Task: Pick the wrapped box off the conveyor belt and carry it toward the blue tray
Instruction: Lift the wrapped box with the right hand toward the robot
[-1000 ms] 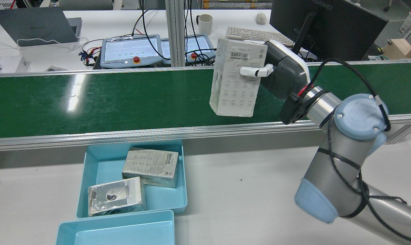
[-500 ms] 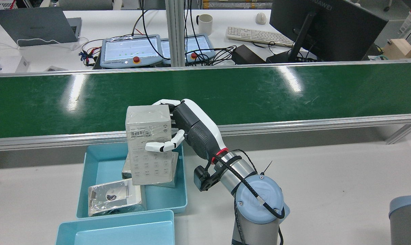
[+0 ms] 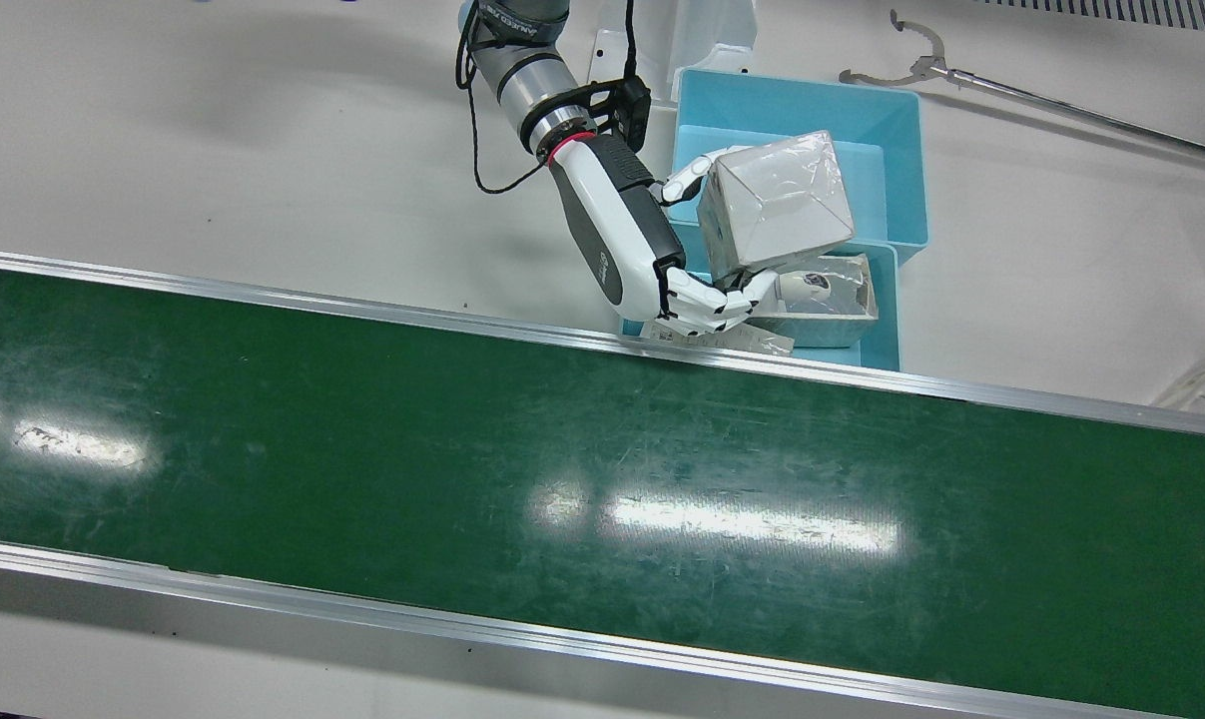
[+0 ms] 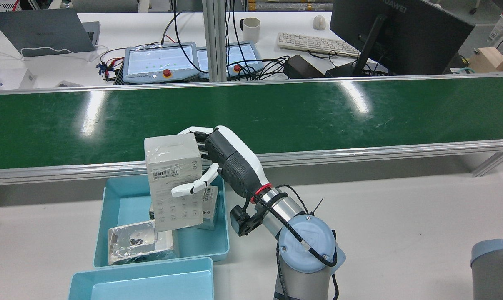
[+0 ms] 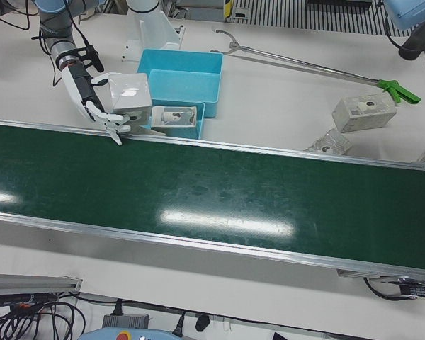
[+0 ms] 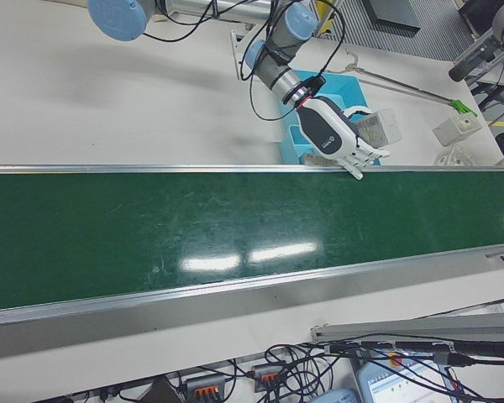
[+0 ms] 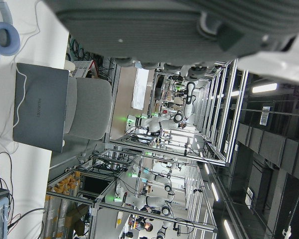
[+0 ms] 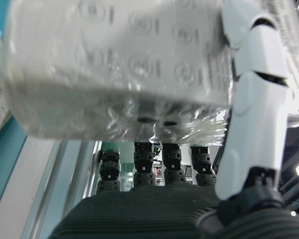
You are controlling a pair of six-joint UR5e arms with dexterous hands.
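The right robot hand [image 4: 218, 160] grips the wrapped box [image 4: 174, 181], fingers [image 4: 188, 188] wrapped across its labelled face and the rest behind it. In the rear view the box hangs upright at lower left of centre, clear of the green conveyor belt [image 4: 318, 112] and over the blue tray [image 4: 126, 204]. Whether its lower edge touches anything inside is hard to judge from here. Two other wrapped packages lie in that tray: one [image 4: 141, 241] at its lower left, another [image 4: 209, 208] mostly hidden behind the held box. A second blue tray [image 4: 143, 281] sits at the bottom edge of the frame on the white bench [image 4: 401, 216]. The left robot hand appears in no view, except perhaps as a blurred dark shape along the top of its own camera's picture.
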